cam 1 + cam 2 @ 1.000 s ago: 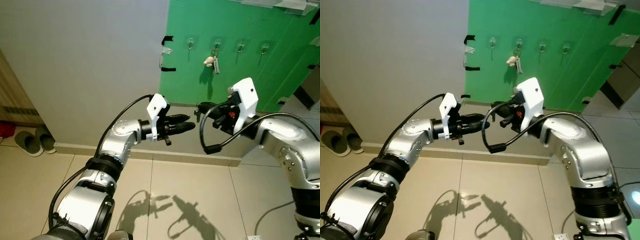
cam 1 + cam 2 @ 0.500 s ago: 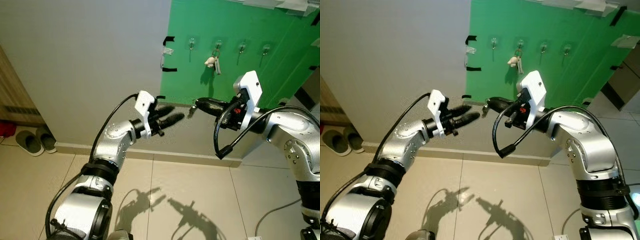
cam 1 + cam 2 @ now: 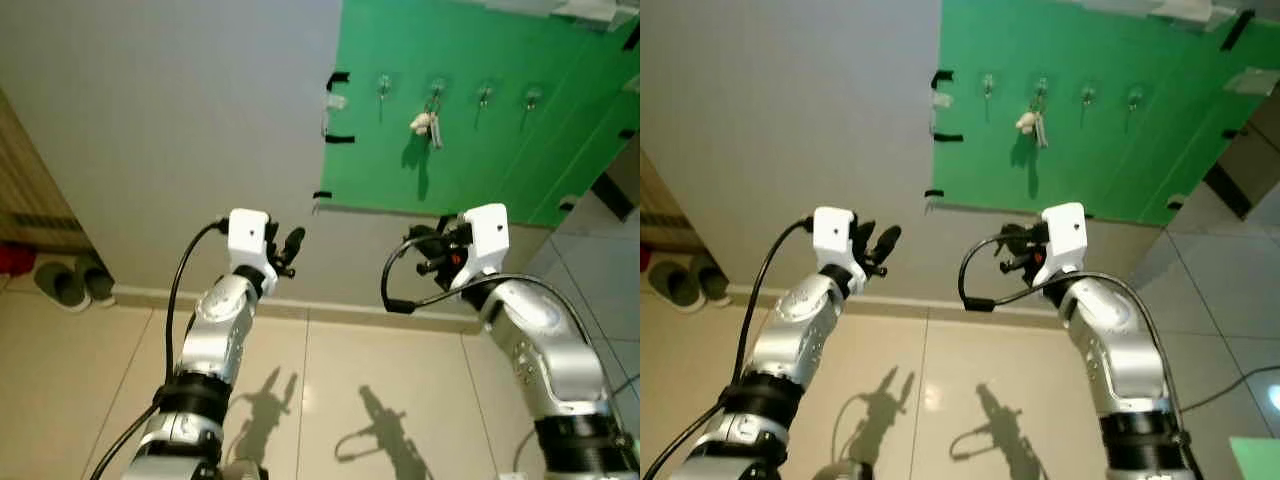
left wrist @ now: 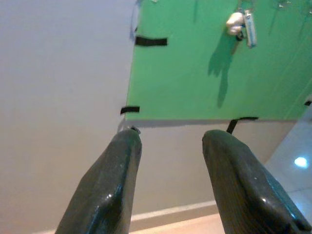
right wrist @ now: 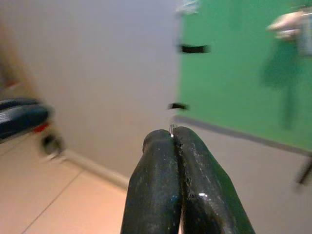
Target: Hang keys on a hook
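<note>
**Keys on second hook, both grippers off the wall**

Bunch of silver keys with a pale cream fob (image 3: pixel 424 124) hangs from the second small clear wall hook (image 3: pixel 435 88) in a row of four on the green panel taped to the wall (image 3: pixel 480 150). Other three hooks carry nothing: one (image 3: pixel 382 86) to the left of the keys, two (image 3: pixel 484 95) (image 3: pixel 530 97) to the right.

Left gripper (image 4: pixel 170 139): raised, two black fingers spread with a clear gap, nothing between them. Keys sit above and right of it, well apart, beyond the fingertips in the left wrist view (image 4: pixel 242 24).

Right gripper (image 5: pixel 173 134): fingers pressed together tip to tip. A tiny bright speck shows at the seam; too small to tell what it is. Keys are above it on the panel, well apart, slightly left of its white wrist housing (image 3: pixel 487 232).

Grey wall (image 3: pixel 180 120) left of panel; black tape strips (image 3: pixel 337 138) at the panel edge. Grey-green slippers (image 3: pixel 70 283) on the beige tile floor (image 3: pixel 330 390), far left of the left gripper.
</note>
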You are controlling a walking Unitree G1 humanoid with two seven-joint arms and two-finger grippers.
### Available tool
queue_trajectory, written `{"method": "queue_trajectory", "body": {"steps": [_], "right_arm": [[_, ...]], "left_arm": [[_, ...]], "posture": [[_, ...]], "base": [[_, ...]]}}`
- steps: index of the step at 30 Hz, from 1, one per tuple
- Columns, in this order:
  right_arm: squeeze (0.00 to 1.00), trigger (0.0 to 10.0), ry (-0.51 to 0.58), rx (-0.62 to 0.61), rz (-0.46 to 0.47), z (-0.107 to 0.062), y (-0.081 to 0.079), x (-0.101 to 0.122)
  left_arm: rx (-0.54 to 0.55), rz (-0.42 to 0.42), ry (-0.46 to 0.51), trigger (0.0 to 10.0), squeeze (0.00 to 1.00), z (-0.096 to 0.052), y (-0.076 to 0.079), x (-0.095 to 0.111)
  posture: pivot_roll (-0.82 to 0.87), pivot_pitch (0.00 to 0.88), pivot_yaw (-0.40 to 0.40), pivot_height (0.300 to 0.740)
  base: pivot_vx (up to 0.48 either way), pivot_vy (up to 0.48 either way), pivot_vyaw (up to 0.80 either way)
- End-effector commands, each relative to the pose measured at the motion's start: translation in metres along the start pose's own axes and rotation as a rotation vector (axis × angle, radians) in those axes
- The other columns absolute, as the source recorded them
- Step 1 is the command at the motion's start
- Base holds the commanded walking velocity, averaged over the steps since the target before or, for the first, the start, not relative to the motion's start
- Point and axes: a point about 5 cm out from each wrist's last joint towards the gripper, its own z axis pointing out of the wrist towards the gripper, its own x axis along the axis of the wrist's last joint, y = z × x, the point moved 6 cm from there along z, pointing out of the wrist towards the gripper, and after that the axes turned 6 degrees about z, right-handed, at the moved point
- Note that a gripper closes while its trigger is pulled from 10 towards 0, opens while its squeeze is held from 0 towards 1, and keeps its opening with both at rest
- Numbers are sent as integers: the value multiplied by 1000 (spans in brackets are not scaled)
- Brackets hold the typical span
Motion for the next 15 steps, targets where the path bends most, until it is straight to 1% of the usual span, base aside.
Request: {"method": "queue_trajectory", "body": {"steps": [1, 3, 6, 7, 8, 10, 11, 13, 14, 15], "right_arm": [[0, 0, 13, -101, -36, -3, 8, -6], [0, 0, 7, -134, -47, -3, 6, -12], [0, 0, 29, -190, -47, -3, 8, -11], [0, 0, 29, -190, -47, -3, 8, -11], [0, 0, 52, -207, -52, -3, 9, -7], [0, 0, 98, -243, -66, -8, 11, 0], [0, 0, 115, -263, -69, -12, 11, 3], [0, 0, 129, -286, -73, -20, 11, 3], [0, 0, 124, -281, -71, -22, 9, 1], [0, 0, 119, -275, -69, -23, 7, -1]], "left_arm": [[26, 83, 0, 10000, 0, -6, 0, 4], [58, 103, 21, 10000, 0, -8, -4, 8], [79, 54, 39, 10000, 0, -7, -7, 12], [79, 54, 39, 10000, 0, -7, -7, 12], [86, 55, 47, 10000, 0, -8, -9, 13], [98, 60, 60, 10000, 0, -17, -14, 12], [108, 79, 60, 10000, 0, -27, -19, 9], [123, 89, 57, 10000, 0, -43, -27, 4], [138, 87, 55, 10000, 0, -49, -30, 3], [148, 82, 54, 10000, 0, -52, -32, 3]], "posture": [[-50, 0, 20, 740], [-49, 0, 25, 740], [-55, 0, 28, 740], [-55, 0, 28, 740], [-56, 0, 28, 740], [-57, 0, 27, 740], [-55, 0, 22, 740], [-51, 0, 20, 740], [-44, 0, 19, 740], [-41, 0, 18, 740]], "base": [[0, 0, 0], [0, 0, 0], [0, 0, 0], [0, 0, 0], [0, 0, 0], [0, 0, 0], [416, 0, 0], [424, 0, 0], [424, 0, 0], [424, 0, 0]]}}
